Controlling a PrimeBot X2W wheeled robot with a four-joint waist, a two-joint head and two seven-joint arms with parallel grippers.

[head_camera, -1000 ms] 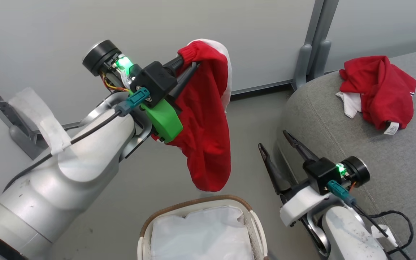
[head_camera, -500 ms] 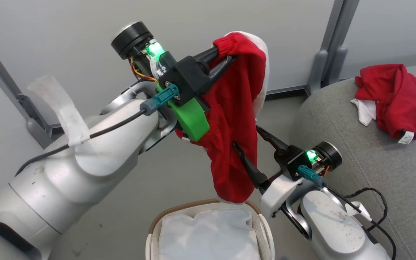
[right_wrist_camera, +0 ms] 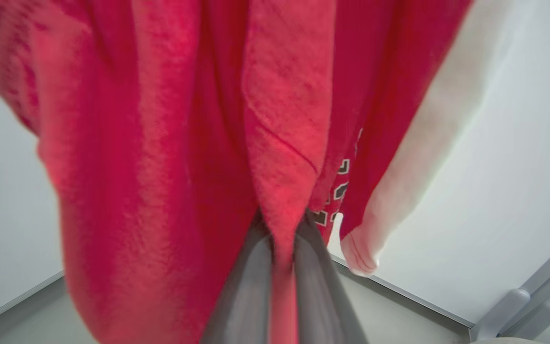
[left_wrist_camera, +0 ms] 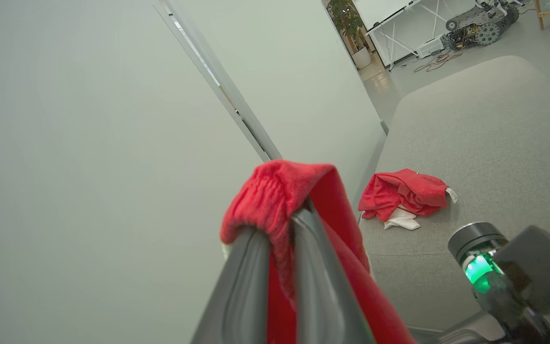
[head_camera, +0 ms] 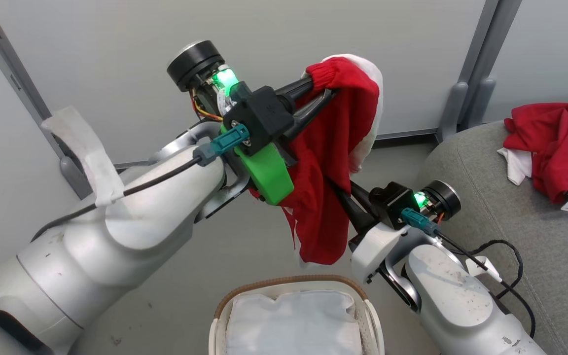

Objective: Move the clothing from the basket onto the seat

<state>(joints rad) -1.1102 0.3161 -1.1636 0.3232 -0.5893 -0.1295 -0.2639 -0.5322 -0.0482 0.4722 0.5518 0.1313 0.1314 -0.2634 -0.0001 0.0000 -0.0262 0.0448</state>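
One red garment (head_camera: 321,158) with white trim hangs in the air above the basket (head_camera: 269,287). My left gripper (head_camera: 321,89) is shut on its gathered top edge, and in the left wrist view the fingers (left_wrist_camera: 255,267) pinch that red band. My right gripper (head_camera: 339,191) reaches in from the right and is shut on a fold halfway down the cloth (right_wrist_camera: 282,157). A second red garment (head_camera: 552,143) lies crumpled on the grey seat (head_camera: 511,231), also seen as a red heap (left_wrist_camera: 401,191) on the seat (left_wrist_camera: 494,124). Inside the basket I see white liner (head_camera: 294,320).
Pale partition walls with grey posts (head_camera: 466,93) stand behind the arms. Grey floor (head_camera: 190,276) lies between the basket and the wall. A black cable (head_camera: 506,251) loops over the seat's front edge by my right arm. Far off stand a plant (left_wrist_camera: 349,24) and a wheeled machine (left_wrist_camera: 475,24).
My right gripper has swung left from beside the seat to the hanging garment and shut on it. The left gripper still holds the garment's top. The head camera has shifted.
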